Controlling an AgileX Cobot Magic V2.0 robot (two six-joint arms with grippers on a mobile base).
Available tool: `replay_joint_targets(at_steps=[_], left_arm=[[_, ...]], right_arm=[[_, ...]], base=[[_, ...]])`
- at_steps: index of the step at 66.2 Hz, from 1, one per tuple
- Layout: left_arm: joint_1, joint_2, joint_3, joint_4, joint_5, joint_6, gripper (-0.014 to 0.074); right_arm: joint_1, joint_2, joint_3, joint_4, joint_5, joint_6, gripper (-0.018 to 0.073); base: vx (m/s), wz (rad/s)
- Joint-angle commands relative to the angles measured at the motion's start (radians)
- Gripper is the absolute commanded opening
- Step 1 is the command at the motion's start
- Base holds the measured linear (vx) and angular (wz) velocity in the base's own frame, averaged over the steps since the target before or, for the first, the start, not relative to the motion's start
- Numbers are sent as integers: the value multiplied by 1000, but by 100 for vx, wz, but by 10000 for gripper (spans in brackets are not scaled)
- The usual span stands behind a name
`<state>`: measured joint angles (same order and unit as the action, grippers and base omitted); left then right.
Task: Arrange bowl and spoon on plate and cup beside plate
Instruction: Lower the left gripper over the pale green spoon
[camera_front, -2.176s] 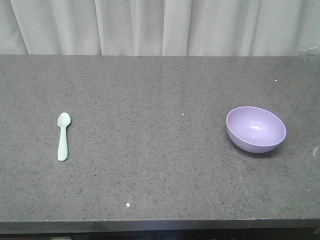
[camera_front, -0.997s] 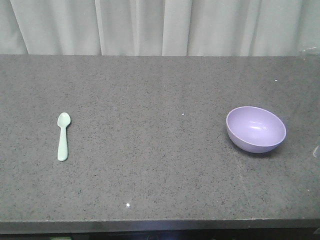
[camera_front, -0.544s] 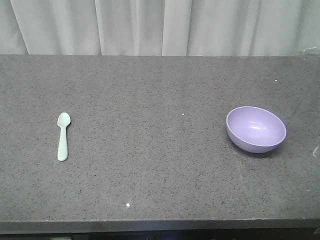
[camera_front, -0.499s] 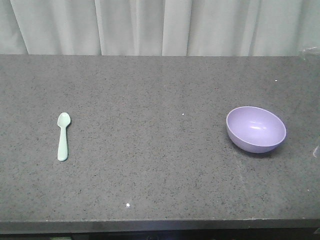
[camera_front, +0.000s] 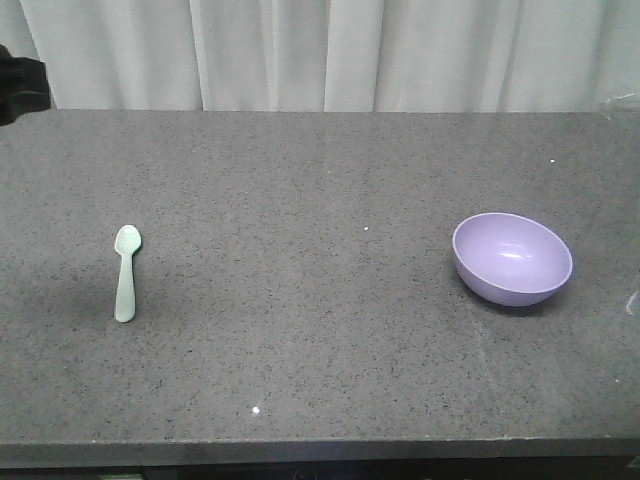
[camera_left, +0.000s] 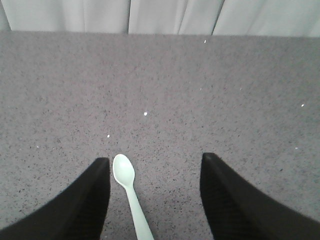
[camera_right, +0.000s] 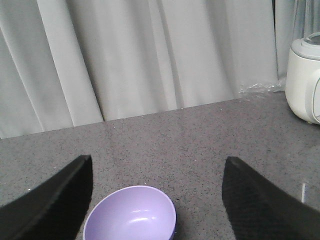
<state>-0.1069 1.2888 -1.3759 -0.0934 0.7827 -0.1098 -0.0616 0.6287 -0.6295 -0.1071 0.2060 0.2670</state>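
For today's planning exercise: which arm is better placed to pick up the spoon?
Left. The spoon lies beneath the open jaws of the left gripper; the right gripper faces the bowl.

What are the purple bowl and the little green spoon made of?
The bowl looks like glossy plastic: smooth, with a bright highlight inside. The spoon seems to be plastic too, with a duller finish: thick and evenly pale mint. Neither can be confirmed from looks alone.

Front camera: my wide view, raised over the near edge of the counter (camera_front: 320, 340), facing the curtain (camera_front: 320, 50). Left wrist camera: close, tilted down onto the spoon (camera_left: 131, 192), which front also shows. Right wrist camera: nearly level, facing the curtain, bowl (camera_right: 130, 216) at bottom edge; shared with front.
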Motion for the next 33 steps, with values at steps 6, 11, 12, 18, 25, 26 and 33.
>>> replay_joint_targets(at_steps=[6, 11, 12, 18, 25, 26, 33], left_arm=[[1, 150, -96, -15, -14, 7, 398], [1, 216, -115, -16, -13, 7, 398], [1, 226, -119, -16, -13, 7, 398], [1, 283, -131, -15, -9, 7, 398], [1, 339, -132, -15, -9, 7, 398], [1, 346, -132, -15, -8, 7, 398], [1, 393, -132, -15, 8, 7, 398]], right_arm=[[-4, 7, -36, -6, -49, -9, 532], [-4, 7, -36, -6, -41, -9, 532], [-4, 7, -36, -6, -40, -9, 532], [-4, 7, -36, -7, -39, -9, 532], [-4, 7, -36, -7, -38, -9, 532], [-4, 7, -36, -7, -37, -9, 532], [-4, 7, -36, -7, -24, -9, 532]], base=[[0, 0], [0, 0], [0, 0], [0, 0], [0, 0], [0, 0], [0, 0]])
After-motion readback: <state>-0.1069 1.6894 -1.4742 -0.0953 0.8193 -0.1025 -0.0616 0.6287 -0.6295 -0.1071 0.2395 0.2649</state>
